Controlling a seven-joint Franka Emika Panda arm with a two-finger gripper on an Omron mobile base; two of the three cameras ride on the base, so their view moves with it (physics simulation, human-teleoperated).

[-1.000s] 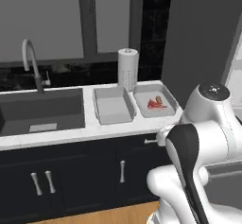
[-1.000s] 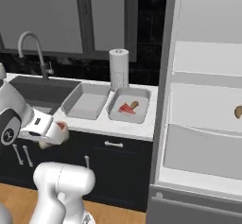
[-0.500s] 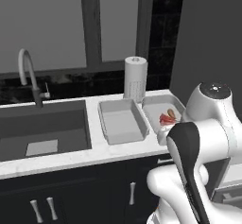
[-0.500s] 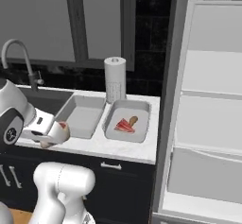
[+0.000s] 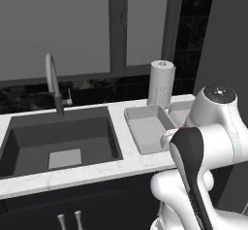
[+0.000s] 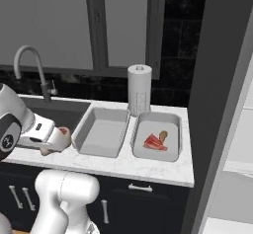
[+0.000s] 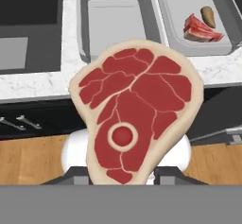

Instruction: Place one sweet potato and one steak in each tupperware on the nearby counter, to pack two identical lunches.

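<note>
My gripper [image 7: 124, 170] is shut on a raw red steak [image 7: 137, 109] with a tan fat edge, which hides the fingertips in the hand view. In the right base view the gripper [image 6: 53, 142] hangs over the counter's [image 6: 123, 164] front edge, left of the tubs. The nearer tupperware [image 7: 118, 22] [image 6: 101, 132] [image 5: 150, 132] has nothing in it. The farther tupperware [image 7: 175, 10] [image 6: 155, 124] holds a second steak [image 7: 201, 29] [image 6: 154, 142] and a sweet potato [image 7: 208, 15] [image 6: 162, 136] side by side.
A dark sink basin [image 5: 58, 141] with a curved faucet [image 5: 53, 78] lies left of the tubs. A paper towel roll [image 6: 139, 90] stands behind them by the wall. A tall dark fridge side [image 6: 222, 104] bounds the counter on the right. Black cabinet fronts [image 7: 28, 119] sit below.
The whole picture has shifted and grown, so the base has driven closer to the counter. The steak stays in my gripper throughout.
</note>
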